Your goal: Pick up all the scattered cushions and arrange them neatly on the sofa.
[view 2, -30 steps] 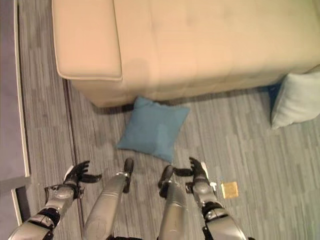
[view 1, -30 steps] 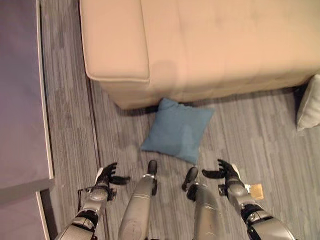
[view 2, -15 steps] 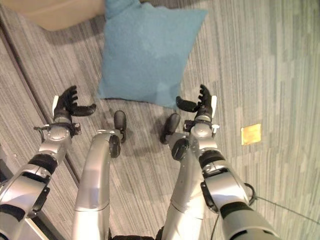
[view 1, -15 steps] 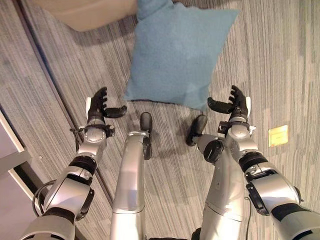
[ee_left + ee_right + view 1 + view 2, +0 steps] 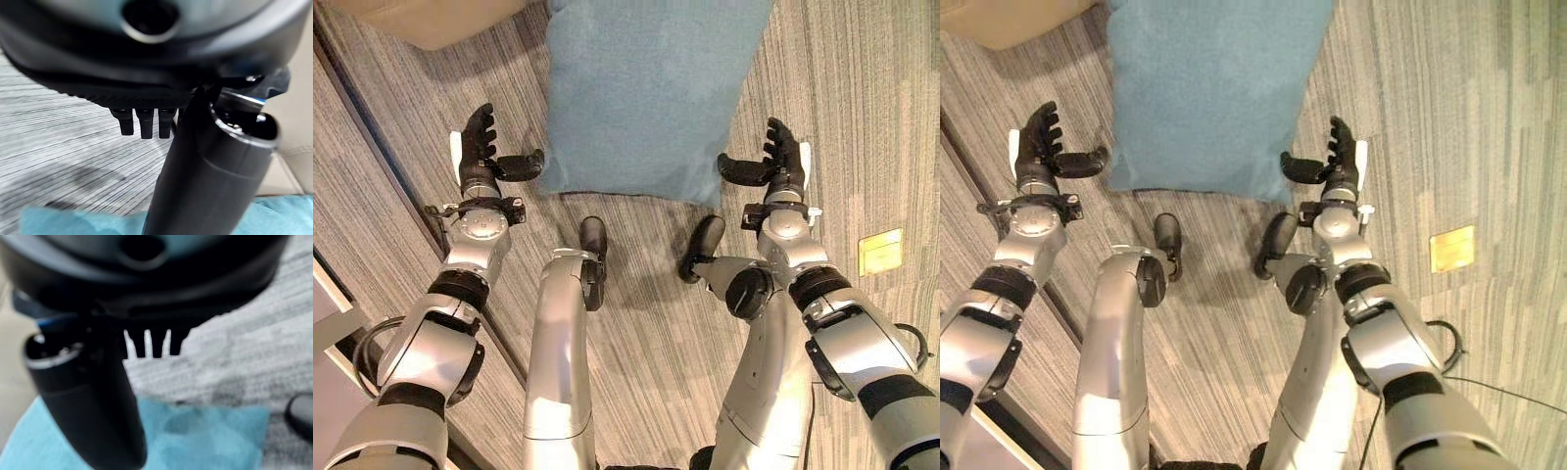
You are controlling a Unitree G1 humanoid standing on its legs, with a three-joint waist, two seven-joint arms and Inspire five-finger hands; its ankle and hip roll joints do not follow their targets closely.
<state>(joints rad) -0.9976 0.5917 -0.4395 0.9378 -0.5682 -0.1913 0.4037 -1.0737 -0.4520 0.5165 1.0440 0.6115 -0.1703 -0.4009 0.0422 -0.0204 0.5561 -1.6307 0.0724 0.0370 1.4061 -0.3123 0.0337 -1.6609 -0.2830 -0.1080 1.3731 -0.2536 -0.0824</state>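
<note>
A blue square cushion [image 5: 646,88] lies flat on the grey striped floor just in front of the beige sofa [image 5: 431,24], whose corner shows at the top left. My left hand [image 5: 480,157] hovers at the cushion's near left corner, fingers straight and thumb pointing toward the fabric. My right hand [image 5: 781,162] is at the near right corner, open too, its thumb almost touching the cushion's edge. The cushion sits between the two hands. In the wrist views, blue cloth [image 5: 205,440] shows past each thumb [image 5: 195,186].
A small yellow tag [image 5: 879,252] lies on the floor to the right of my right arm. A dark floor strip [image 5: 382,127] runs diagonally at the left, beside my left arm.
The camera has dipped lower, so the cushion fills more of the view. Both hands have reached forward and now flank the cushion's near corners.
</note>
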